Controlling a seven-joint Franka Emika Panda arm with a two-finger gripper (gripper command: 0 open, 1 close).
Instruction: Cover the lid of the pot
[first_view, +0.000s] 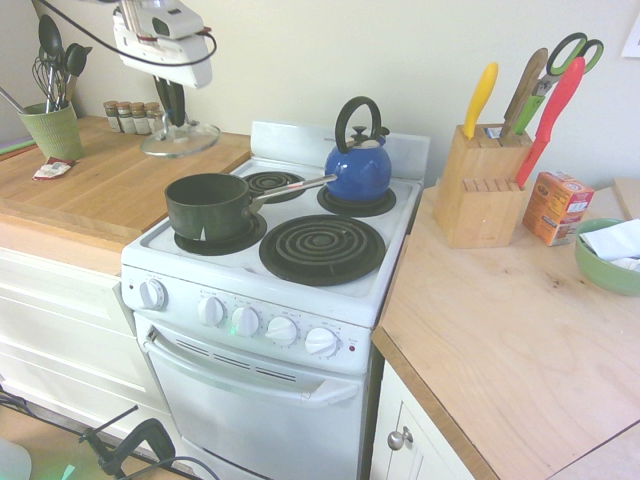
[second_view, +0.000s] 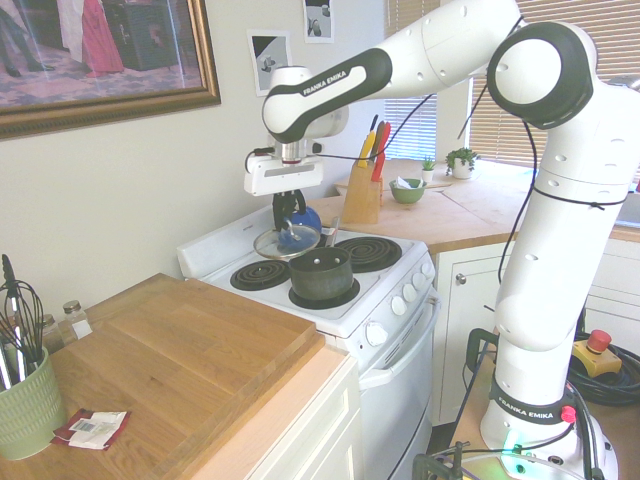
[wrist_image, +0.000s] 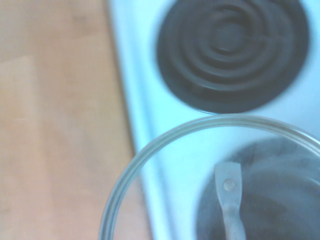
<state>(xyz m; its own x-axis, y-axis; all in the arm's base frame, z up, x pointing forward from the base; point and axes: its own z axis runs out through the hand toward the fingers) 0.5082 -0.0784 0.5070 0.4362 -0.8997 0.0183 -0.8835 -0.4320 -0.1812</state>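
Jaws were shut on the lid knob, holding it in air above the stove's left edge; the pot on the front-left burner stood uncovered, apparently empty.

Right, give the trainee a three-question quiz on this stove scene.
1. True or false: the lid already sits on the pot.
2. What is the gripper shut on? A) the pot's handle B) the lid's knob C) the blue kettle
3. Fill in: the pot stands on a front burner with its ____ pointing toward the kettle.

Key:
1. False. It hangs in the air, off to the side near the wooden counter.
2. B
3. handle
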